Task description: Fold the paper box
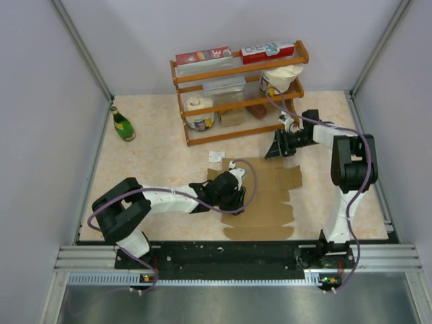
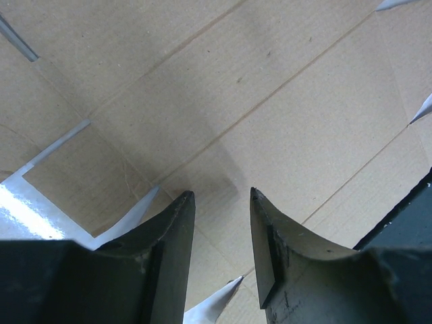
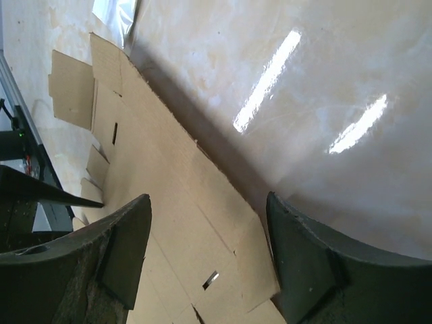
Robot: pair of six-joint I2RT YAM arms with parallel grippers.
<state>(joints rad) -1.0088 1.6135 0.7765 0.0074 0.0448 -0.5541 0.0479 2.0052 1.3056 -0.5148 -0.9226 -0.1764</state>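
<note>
The box (image 1: 270, 196) lies as a flat sheet right of centre, its notched edge just short of the counter's (image 1: 155, 169) near rim, with bare counter to its left. The left arm stretches low, its claw (image 2: 219, 196) narrowly parted over the sheet's left creases, gripping nothing; contact is unclear. The right arm bends back, its claw (image 3: 208, 202) wide above the far edge. A rack (image 1: 236, 67) stands beyond.

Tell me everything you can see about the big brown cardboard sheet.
The paper box is a plain brown cardboard sheet, not yet folded, lying flat on the table. It has crease lines, small slots and notched flaps along its edges. The left gripper hangs open close over its left part; the right gripper, open, is by its far edge.
</note>
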